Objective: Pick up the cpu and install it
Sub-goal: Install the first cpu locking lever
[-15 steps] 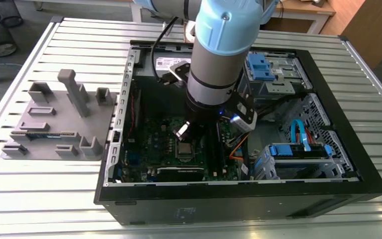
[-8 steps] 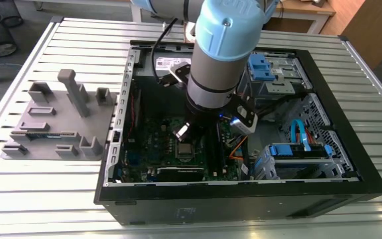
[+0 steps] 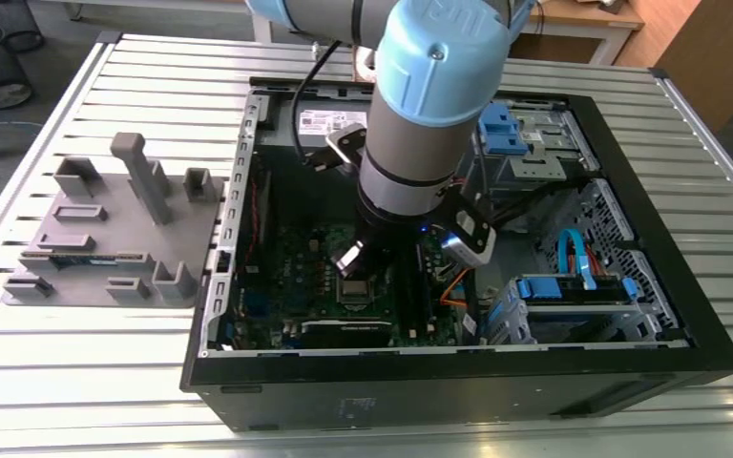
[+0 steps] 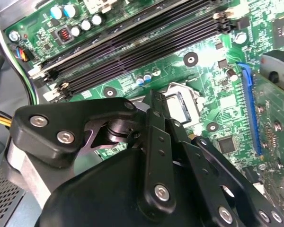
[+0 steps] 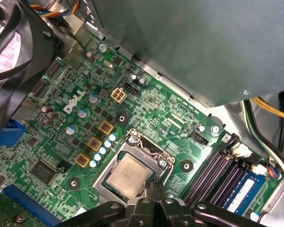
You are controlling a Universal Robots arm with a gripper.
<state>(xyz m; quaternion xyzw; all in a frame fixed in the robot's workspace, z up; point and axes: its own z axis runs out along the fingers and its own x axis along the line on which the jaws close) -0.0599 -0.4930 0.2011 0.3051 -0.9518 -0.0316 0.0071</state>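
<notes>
Table: we see a slatted metal table (image 3: 87,382) carrying everything, across the whole exterior view.
Computer case: an open black computer case (image 3: 443,386) lies on its side, taking up the middle and the exterior view's right.
Arm: the arm (image 3: 430,105) comes in from the top centre of the exterior view and reaches down into the case.
Fixture: a grey fixture (image 3: 99,239) with upright holders sits on the table at the exterior view's left, well apart from the arm.
Motherboard: a green motherboard (image 5: 146,109) covers the floor of the case under the wrist.
Memory slots: we count a bank of long black memory slots (image 5: 213,172) just beside the socket.
Socket: a metal-framed socket (image 5: 146,146) sits near the middle of the board.
Gripper: the gripper (image 5: 154,185) hangs low over the socket, its tips drawn together with nothing between them, right at the cpu's edge.
Cpu: the cpu (image 5: 128,176) lies inside the socket frame, not in the gripper.
Progress: we judge pick-up and placement done, since the chip sits in its seat. We cannot tell whether the frame is latched over it.
Facing: the silvery top faces up, away from the board, and the chip lies flat.
Long axis: none to speak of, as it is square. Its edges line up with the socket frame, one pair running roughly along the memory slots.
</notes>
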